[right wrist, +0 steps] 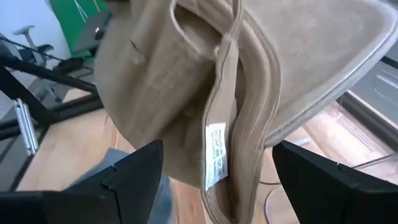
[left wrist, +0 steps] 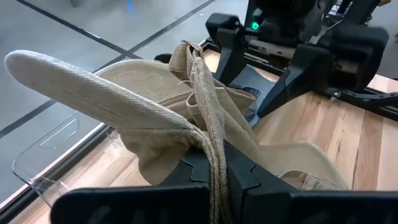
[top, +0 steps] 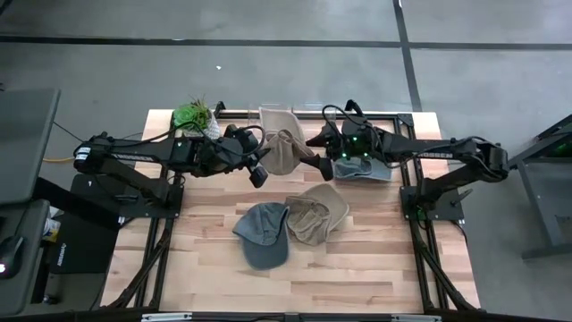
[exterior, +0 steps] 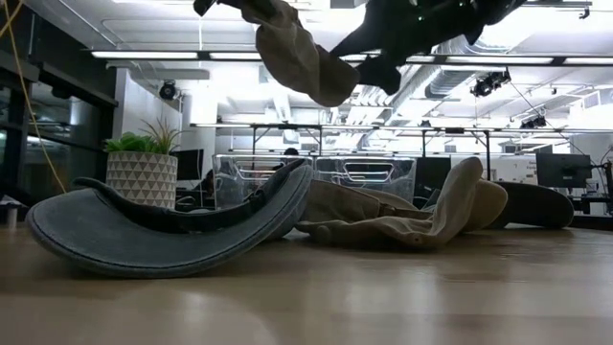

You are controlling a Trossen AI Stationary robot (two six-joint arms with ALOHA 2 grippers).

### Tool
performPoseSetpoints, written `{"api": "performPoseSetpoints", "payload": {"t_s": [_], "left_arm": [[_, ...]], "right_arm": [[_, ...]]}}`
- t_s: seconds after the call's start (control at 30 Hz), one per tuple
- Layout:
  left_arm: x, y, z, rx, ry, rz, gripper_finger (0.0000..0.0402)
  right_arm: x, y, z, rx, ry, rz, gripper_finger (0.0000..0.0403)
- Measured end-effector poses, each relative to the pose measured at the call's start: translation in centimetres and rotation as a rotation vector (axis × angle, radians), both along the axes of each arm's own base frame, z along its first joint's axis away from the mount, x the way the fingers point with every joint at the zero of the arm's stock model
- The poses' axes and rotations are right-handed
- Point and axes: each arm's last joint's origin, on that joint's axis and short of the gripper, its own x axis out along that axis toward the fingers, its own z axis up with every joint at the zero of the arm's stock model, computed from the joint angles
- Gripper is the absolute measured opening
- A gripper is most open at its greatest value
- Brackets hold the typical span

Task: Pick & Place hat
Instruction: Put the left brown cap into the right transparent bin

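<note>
High view: two dark arms meet over the back of the light wooden table (top: 357, 277).
A tan cloth hat (top: 281, 150) hangs in the air, pinched tight by the left gripper (top: 259, 173); the right gripper (top: 315, 164) has its jaws spread wide around the hat's other side; a grey denim cap (top: 264, 234) and a second tan cap (top: 315, 215) lie below.

Tan hat (exterior: 297, 57) aloft near a dark claw (exterior: 381, 72), above grey cap (exterior: 163, 235) and tan caps (exterior: 402, 216)
</note>
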Motion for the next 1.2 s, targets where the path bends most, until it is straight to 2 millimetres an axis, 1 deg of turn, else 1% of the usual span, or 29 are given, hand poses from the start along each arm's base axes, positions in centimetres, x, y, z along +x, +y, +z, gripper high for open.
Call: {"api": "performPoseSetpoints", "payload": {"t_s": [0.1, 0.33, 0.47, 0.57, 0.87, 1.07, 1.2], "left_arm": [[0.0, 0.0, 0.0, 0.000, 0.000, 0.000, 0.0000], [0.0, 0.0, 0.0, 0.000, 0.000, 0.000, 0.0000], [0.0, 0.0, 0.0, 0.000, 0.000, 0.000, 0.0000], [0.0, 0.0, 0.0, 0.000, 0.000, -0.001, 0.0000], [0.0, 0.0, 0.0, -0.001, 0.001, -0.001, 0.0000], [0.0, 0.0, -0.1, -0.002, 0.008, -0.003, 0.0000], [0.0, 0.0, -0.1, -0.005, 0.006, -0.001, 0.0000]], "right_arm": [[0.5, -0.1, -0.7, 0.000, 0.013, 0.000, 0.0296], [1.8, -0.4, -1.1, 0.000, -0.060, 0.021, 0.0296], [1.8, -0.5, -1.0, -0.004, -0.069, 0.022, 0.0292], [1.8, -0.5, -1.0, -0.012, -0.068, 0.010, 0.0281], [1.8, -0.6, -1.0, -0.020, -0.070, -0.021, 0.0214], [1.8, -0.7, -1.0, -0.033, -0.062, -0.071, 0.0152], [1.8, -0.8, -1.0, -0.037, -0.061, -0.071, 0.0105]]}}
